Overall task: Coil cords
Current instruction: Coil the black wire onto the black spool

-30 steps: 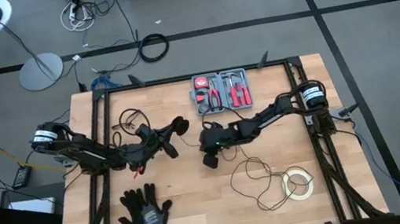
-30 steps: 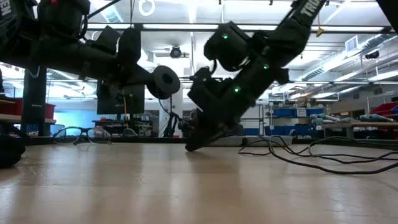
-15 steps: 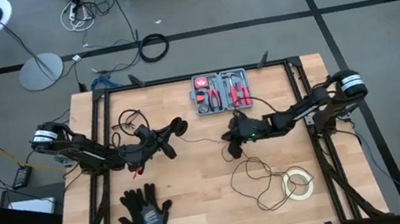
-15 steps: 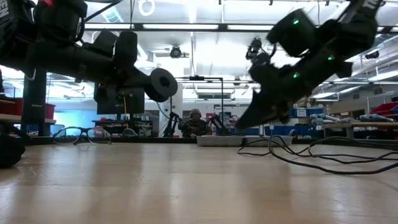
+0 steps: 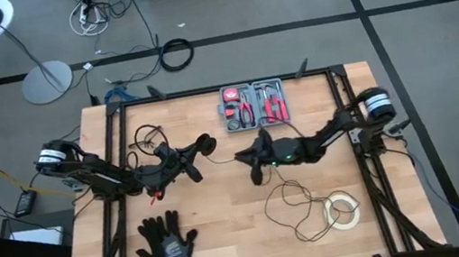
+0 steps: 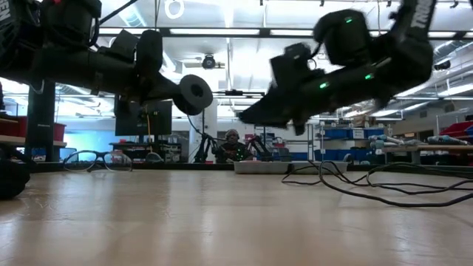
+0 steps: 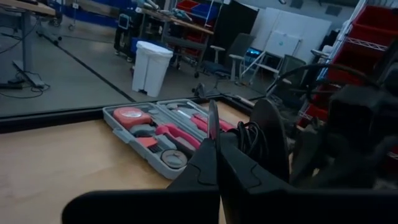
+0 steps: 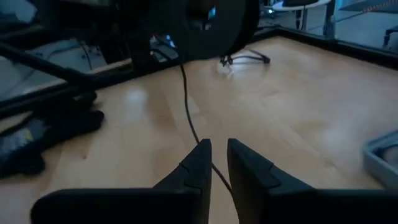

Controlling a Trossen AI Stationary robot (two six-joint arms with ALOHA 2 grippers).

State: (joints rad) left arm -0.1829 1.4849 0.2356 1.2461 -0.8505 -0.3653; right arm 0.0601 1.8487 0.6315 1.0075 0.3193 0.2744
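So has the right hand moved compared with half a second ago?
Yes. In the high view the right hand has shifted slightly toward the left arm, now below the tool case's left part instead of its centre.

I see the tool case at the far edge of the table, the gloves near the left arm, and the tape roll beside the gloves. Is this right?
One part is wrong. The tape roll is not beside the gloves; it lies across the table near the right arm, as the high view shows. The tool case is at the far edge, and the gloves are near the left arm.

Pale planked wood with a soft sheen on the counter (image 5: 226,229); matt black plastic on the gripper fingers (image 8: 193,171). Thin, smooth black cord (image 8: 186,102); dark knitted cloth gloves (image 5: 166,243); grey plastic tool case (image 5: 255,106).
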